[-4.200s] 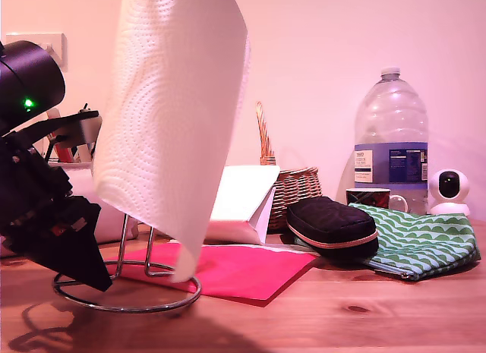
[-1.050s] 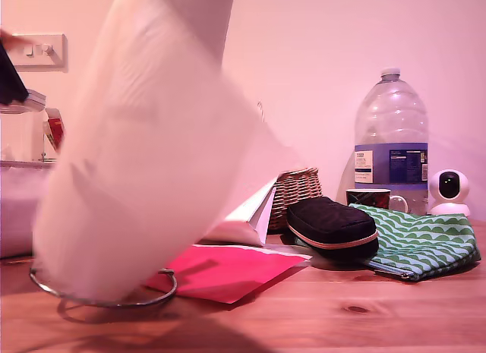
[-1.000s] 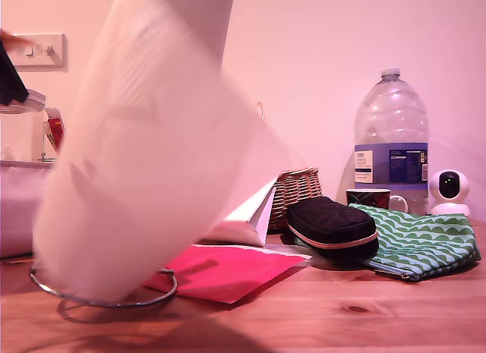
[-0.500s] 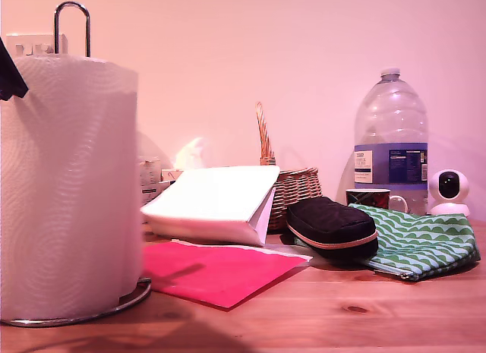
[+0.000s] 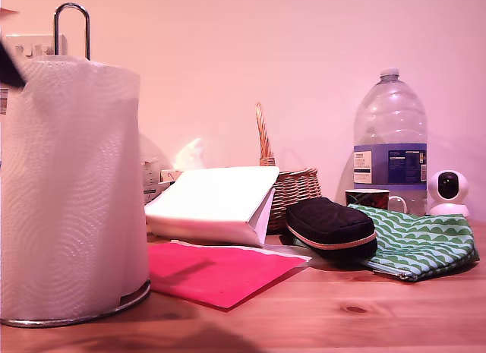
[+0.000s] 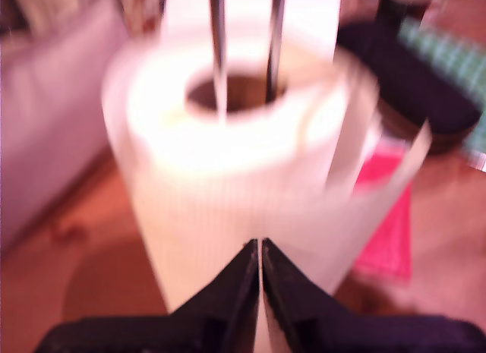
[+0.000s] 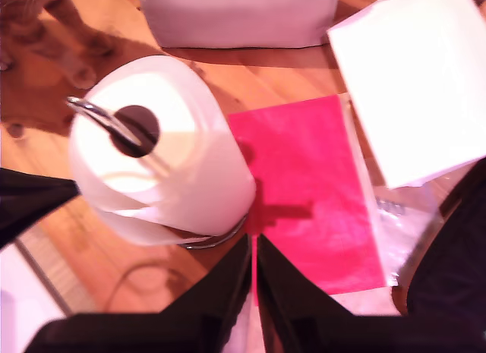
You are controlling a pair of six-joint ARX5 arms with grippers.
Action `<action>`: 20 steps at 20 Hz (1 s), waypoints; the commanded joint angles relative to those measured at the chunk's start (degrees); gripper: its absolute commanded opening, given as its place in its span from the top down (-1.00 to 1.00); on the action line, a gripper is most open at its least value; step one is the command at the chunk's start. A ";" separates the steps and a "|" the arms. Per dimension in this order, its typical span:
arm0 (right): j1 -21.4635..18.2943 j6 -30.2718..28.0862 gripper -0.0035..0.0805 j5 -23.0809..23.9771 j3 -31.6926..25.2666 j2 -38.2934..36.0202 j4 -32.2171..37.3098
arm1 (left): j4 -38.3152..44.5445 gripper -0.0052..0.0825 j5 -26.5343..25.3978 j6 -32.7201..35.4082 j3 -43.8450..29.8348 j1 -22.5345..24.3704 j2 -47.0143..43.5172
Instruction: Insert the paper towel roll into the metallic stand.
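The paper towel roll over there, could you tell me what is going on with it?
The paper towel roll now stands upright on the metallic stand, whose loop pokes up through the hollow core. My first gripper is shut with nothing in it, just beside the roll, and my second gripper is shut above it, holding nothing. The insertion looks done.
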 commanded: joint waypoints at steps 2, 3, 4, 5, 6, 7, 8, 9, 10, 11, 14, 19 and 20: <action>-1.42 -0.57 0.94 3.41 0.87 -3.76 0.31 | 2.32 0.93 -0.17 3.52 -0.94 -0.22 -0.17; -1.84 -0.57 0.94 4.57 0.87 -4.55 0.37 | 2.51 0.93 -0.28 4.20 -0.94 -0.07 -0.20; -2.21 -0.55 0.94 5.16 0.87 -5.35 0.63 | 2.58 0.93 -0.61 4.68 -0.94 0.20 -0.20; -2.54 -0.59 0.94 5.95 0.87 -6.19 0.76 | 2.58 0.93 -1.07 4.85 -0.94 0.50 -0.20; -2.69 -0.96 0.94 6.43 0.87 -7.04 0.74 | 2.73 0.93 -1.29 5.35 -0.94 0.90 -0.20; -2.78 -1.05 0.94 6.75 0.83 -7.80 0.61 | 3.04 0.93 -1.22 5.42 -0.94 1.33 -0.20; -2.75 -1.05 0.94 7.04 0.46 -8.66 0.55 | 3.48 0.93 -1.22 5.60 -0.94 1.70 -0.20; -2.75 -1.09 0.94 7.43 -0.24 -9.66 0.52 | 4.02 0.93 -1.20 6.12 -0.94 2.10 -0.20; -2.75 -1.20 0.94 7.72 -1.49 -10.69 0.66 | 4.52 0.93 -1.22 6.47 -0.94 2.47 -0.20; -2.75 -1.18 0.94 8.63 -2.97 -11.80 0.70 | 5.03 0.93 -1.16 6.47 -0.96 2.91 -0.20; -2.80 -1.14 0.94 10.84 -8.94 -15.65 2.80 | 5.53 0.93 -0.52 6.73 -0.94 4.24 -0.20; -2.80 -0.92 0.94 12.07 -22.86 -24.48 10.69 | 5.99 0.93 0.20 6.86 -0.96 4.92 -0.22; -2.80 -0.92 0.94 12.41 -25.75 -26.51 12.31 | 6.69 0.93 0.61 6.86 -0.96 4.92 -0.22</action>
